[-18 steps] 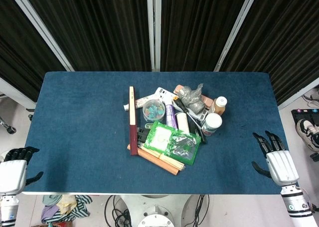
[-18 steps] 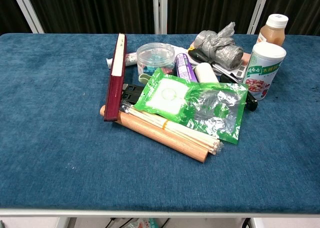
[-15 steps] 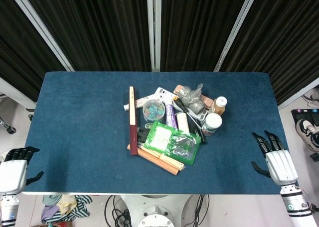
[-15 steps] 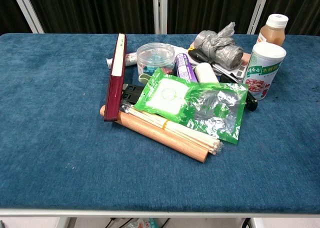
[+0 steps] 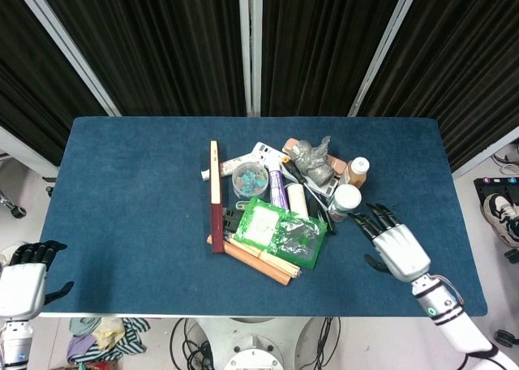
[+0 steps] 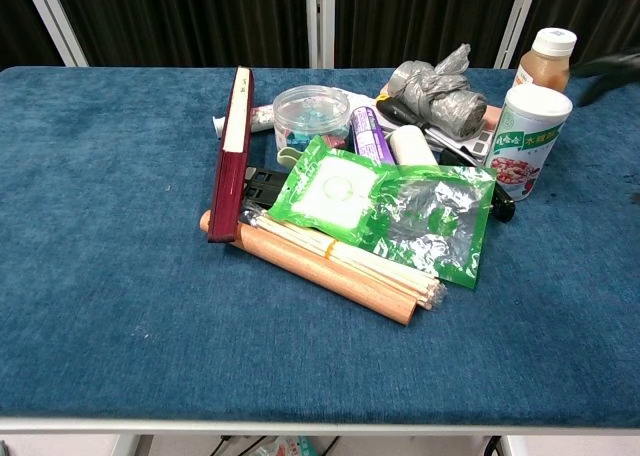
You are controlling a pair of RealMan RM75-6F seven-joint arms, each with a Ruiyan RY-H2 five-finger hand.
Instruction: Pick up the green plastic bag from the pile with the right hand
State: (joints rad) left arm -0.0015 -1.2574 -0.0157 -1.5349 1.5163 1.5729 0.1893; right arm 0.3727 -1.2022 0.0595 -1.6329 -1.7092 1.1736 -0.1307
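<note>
We see the green plastic bag (image 5: 280, 232) lying flat on the near side of the pile in the middle of the blue desk (image 5: 122, 200), its near edge resting across a bundle of thin sticks (image 6: 345, 256) and a wooden rod (image 6: 320, 272). Just behind it stand a purple tube (image 6: 365, 131), a white roll (image 6: 408, 144) and a clear round tub (image 6: 312, 111); a long dark red box (image 6: 230, 151) lies along its left side. To its right a white can (image 6: 530, 136) stands upright, with a brown bottle (image 6: 545, 58) behind it and a crumpled grey bag (image 6: 435, 86) further back.

Our right hand (image 5: 393, 242) hovers over the desk just right of the can, fingers spread and holding nothing, apart from the bag. Our left hand (image 5: 23, 277) sits off the near left corner of the desk, fingers apart, holding nothing.
</note>
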